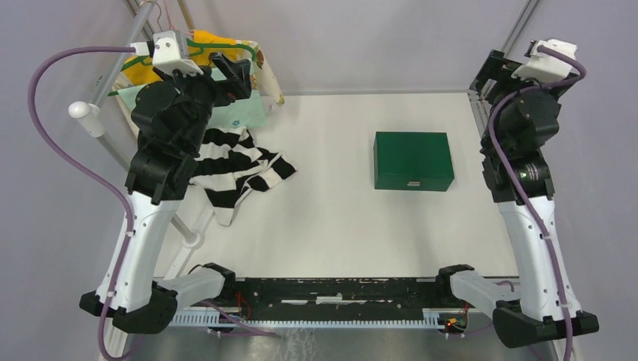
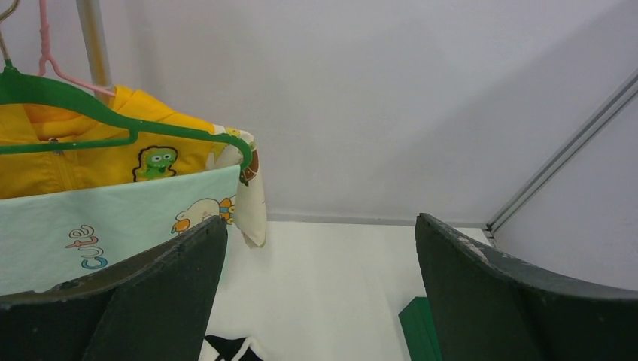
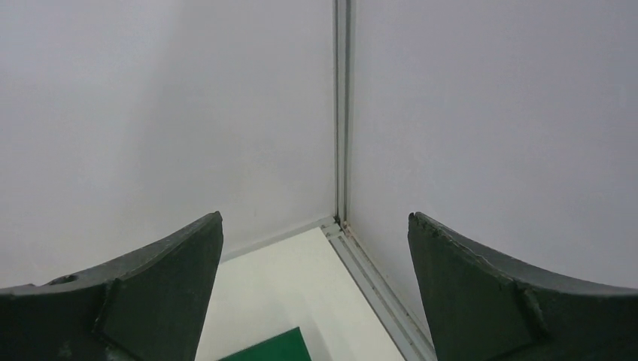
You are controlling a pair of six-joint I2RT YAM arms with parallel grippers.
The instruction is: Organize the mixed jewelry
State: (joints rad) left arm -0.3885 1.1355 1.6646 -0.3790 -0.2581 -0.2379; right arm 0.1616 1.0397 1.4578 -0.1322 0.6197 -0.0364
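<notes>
No wire hoop and no gold-tan pieces show in any view; the jewelry is out of sight. A closed dark green box with a small front clasp sits on the white table, right of centre. Its corner shows in the left wrist view and in the right wrist view. My left gripper is raised at the far left by the hanging clothes, open and empty. My right gripper is raised at the far right corner, open and empty. Both are well away from the box.
A clothes rack stands at the far left with a green hanger, a yellow garment and a mint one. A black-and-white striped cloth lies on the table's left. A metal frame rail runs along the right edge.
</notes>
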